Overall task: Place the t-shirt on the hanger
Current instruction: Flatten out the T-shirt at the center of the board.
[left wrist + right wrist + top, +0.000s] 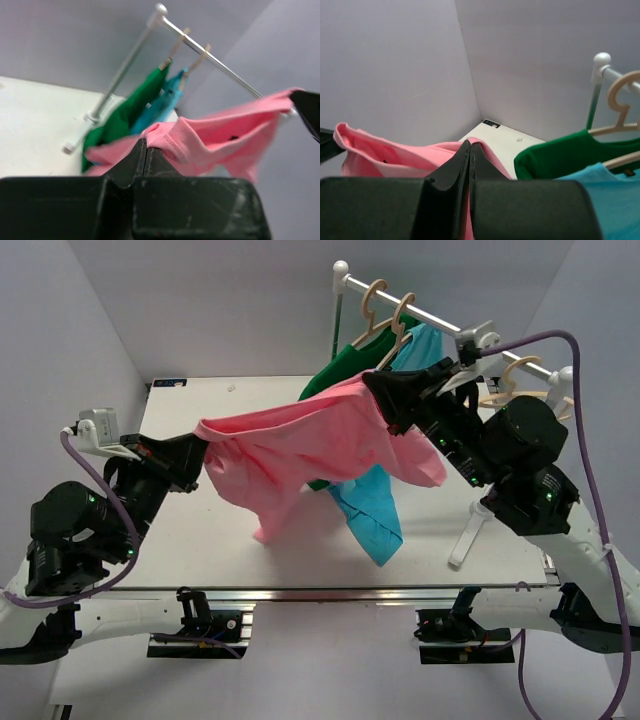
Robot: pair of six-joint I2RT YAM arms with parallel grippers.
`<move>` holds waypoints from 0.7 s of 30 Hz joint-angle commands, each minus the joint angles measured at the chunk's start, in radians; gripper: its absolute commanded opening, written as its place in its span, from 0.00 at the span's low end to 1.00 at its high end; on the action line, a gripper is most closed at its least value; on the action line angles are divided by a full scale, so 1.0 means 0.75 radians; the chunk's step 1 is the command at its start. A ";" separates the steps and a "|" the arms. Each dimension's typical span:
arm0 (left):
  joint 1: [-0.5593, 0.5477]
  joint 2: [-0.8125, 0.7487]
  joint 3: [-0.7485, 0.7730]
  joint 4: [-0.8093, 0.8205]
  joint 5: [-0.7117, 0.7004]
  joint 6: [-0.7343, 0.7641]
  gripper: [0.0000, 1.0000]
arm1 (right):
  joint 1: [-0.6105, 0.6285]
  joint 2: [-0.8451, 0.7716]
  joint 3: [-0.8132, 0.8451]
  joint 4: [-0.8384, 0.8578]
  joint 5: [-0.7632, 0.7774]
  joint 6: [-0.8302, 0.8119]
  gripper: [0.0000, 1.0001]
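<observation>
Pink and soft, the pink t-shirt (300, 445) hangs up in the air over the table (180, 530), pulled out long between the two claws. The left gripper (200, 448) is shut tight on one end of it. In its own camera the two black fingers (127, 160) press together with a bunch of pink cloth pinched at the tips. The right gripper (378, 388) is shut tight as well, up high near the rail (430, 315), and it pinches the other end of the pink cloth. The middle of the shirt sags, and one loose part dangles low; I cannot tell if it touches the table. The bare wooden hanger (498, 400) hangs by its hook at the right end of the rail, behind the right arm and apart from the pink t-shirt. A green shirt (345, 365) and a blue shirt (372, 505) hang on the same rail, just behind the pink one. A tiny dark tag (626, 173) sits at the blue shirt's neck, too small to read. A small dark label (490, 123) sits at the far edge of the table, and its words are too small to read. The table top is flat and white. Plain pale grey walls (200, 300) stand round it.
</observation>
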 commanded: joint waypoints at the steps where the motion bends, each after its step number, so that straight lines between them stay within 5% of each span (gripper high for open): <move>1: -0.002 0.076 -0.013 0.164 -0.204 0.272 0.00 | 0.000 0.132 0.088 -0.167 -0.046 -0.124 0.00; 5: 0.000 0.113 -0.238 0.476 -0.649 0.347 0.00 | -0.002 0.338 0.105 -0.119 0.011 -0.153 0.00; 8: 0.004 0.073 -0.369 0.671 -0.776 0.433 0.00 | -0.016 0.505 0.198 -0.024 0.035 -0.201 0.00; 12: 0.112 0.027 -0.557 1.033 -0.650 0.660 0.00 | -0.063 0.735 0.427 0.031 -0.040 -0.198 0.00; 14: 0.195 0.115 -0.507 0.874 -0.644 0.520 0.00 | -0.073 0.869 0.529 -0.008 -0.038 -0.200 0.00; 17: 0.665 0.417 -0.331 0.316 -0.134 0.025 0.00 | -0.083 0.962 0.589 0.041 -0.028 -0.226 0.00; 18: 0.988 0.568 -0.233 0.241 0.196 -0.061 0.00 | -0.096 0.979 0.616 0.060 -0.020 -0.247 0.00; 21: 1.525 0.706 -0.169 0.305 0.682 -0.143 0.00 | -0.138 1.058 0.726 0.117 -0.038 -0.271 0.00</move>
